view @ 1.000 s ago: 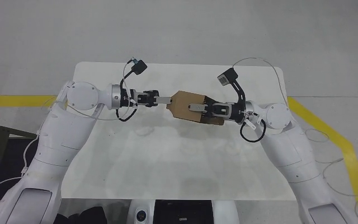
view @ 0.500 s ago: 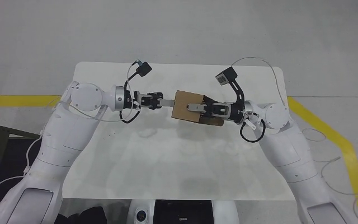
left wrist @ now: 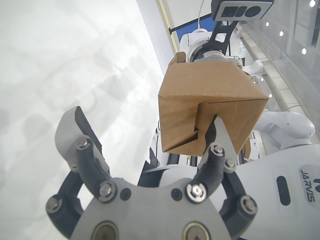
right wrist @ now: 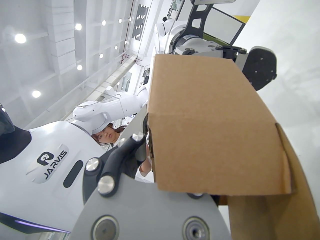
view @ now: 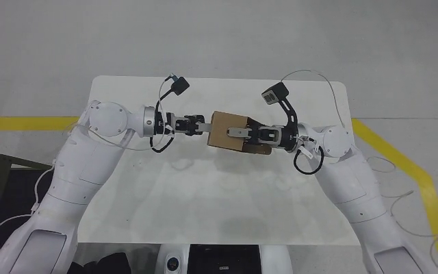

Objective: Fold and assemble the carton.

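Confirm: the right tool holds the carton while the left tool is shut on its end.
Wrong: the left tool is open, one finger at the carton's end flap, the other clear, per the left wrist view. The right tool holds it.

Shifted left pincer (view: 204, 127) toward right edge of desk (view: 205, 198), up against carton (view: 222, 134); pressed jutting end flap flat, squaring carton end.

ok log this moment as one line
right hand: shut on carton, held over table | left hand: open, one finger at carton's folded end
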`<state>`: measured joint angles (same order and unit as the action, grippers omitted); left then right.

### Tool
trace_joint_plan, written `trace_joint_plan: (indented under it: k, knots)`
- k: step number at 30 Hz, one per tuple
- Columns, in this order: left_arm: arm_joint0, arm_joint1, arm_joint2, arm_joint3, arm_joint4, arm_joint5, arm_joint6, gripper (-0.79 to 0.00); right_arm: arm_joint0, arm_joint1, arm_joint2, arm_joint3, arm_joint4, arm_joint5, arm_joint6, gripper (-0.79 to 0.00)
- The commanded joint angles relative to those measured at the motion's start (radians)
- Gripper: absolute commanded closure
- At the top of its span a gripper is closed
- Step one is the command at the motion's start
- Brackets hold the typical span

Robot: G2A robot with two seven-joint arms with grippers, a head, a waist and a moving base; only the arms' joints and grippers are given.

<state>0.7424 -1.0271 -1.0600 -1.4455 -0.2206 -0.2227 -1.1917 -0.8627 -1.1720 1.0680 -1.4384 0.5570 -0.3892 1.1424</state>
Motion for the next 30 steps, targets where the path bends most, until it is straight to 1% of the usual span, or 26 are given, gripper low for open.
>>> trace_joint_plan:
  k: [1,6,15,23,25,30]
  knots:
    - [-0.002,0.0,0.001,0.0,-0.002,-0.001,-0.001,-0.785,0.001,-0.001,-0.001,0.001,0.001,-0.001,0.001,0.0]
    - [-0.01,0.003,-0.005,0.009,0.031,-0.01,0.003,-0.785,0.003,0.0,0.002,0.011,-0.013,0.002,0.001,0.0]
    - [-0.007,0.021,-0.052,0.021,0.134,-0.051,0.016,-0.785,0.006,0.008,0.008,0.082,-0.099,0.049,0.016,0.0]
    - [0.04,0.037,-0.119,-0.014,0.198,-0.189,0.115,-0.785,0.033,-0.01,-0.074,0.203,-0.146,0.094,0.023,0.0]
    - [0.057,0.043,-0.142,-0.025,0.226,-0.236,0.15,-0.785,0.046,-0.018,-0.101,0.238,-0.152,0.097,0.016,0.0]
    - [0.098,0.054,-0.183,-0.056,0.286,-0.309,0.201,-0.785,0.084,-0.043,-0.167,0.313,-0.178,0.08,-0.011,0.0]
